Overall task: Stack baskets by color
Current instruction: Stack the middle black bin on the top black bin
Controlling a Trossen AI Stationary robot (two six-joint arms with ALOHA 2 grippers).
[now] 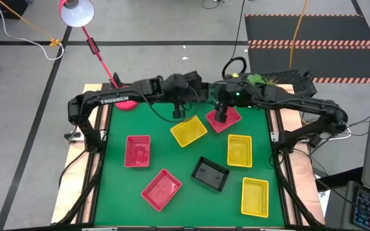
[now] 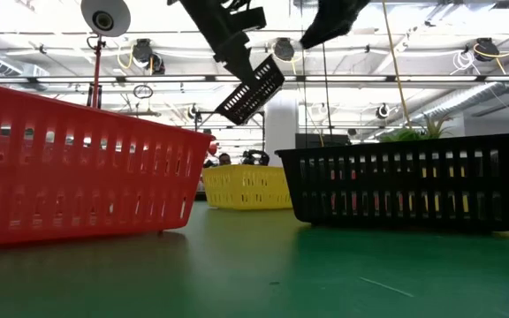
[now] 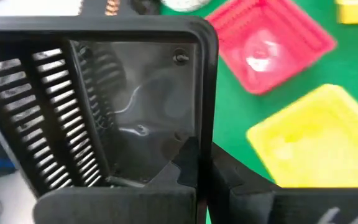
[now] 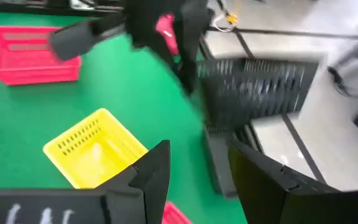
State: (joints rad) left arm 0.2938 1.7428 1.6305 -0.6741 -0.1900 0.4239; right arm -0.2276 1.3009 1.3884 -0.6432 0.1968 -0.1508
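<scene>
High view: the green surface [image 1: 114, 192] carries seven baskets lying flat. A yellow basket [image 1: 189, 131] and a red basket [image 1: 226, 120] sit near the far edge, two more yellow ones [image 1: 239, 150] [image 1: 255, 196] run down the right side, two red ones [image 1: 137, 151] [image 1: 161, 189] lie toward the left, and a black basket [image 1: 211, 173] rests near the middle.

The left hand [image 1: 178, 113] hangs above the far edge just beside the first yellow basket, and the right hand [image 1: 220, 115] hovers over the far red basket. A pink-red lamp base [image 1: 126, 104] stands at the far left corner, with a plant [image 1: 257, 79] behind the far edge.

The low view adds what the top view hides: the left hand is clamped shut on a tilted black basket [image 2: 251, 91], lifted clear of the surface. The left wrist view confirms it, mesh wall [image 3: 55, 124] pressed against the finger [image 3: 229, 180]. In the right wrist view the right hand [image 4: 197, 168] stands partly open with nothing between its fingers, and the black basket [image 4: 253, 93] in the left hand shows in the air.
</scene>
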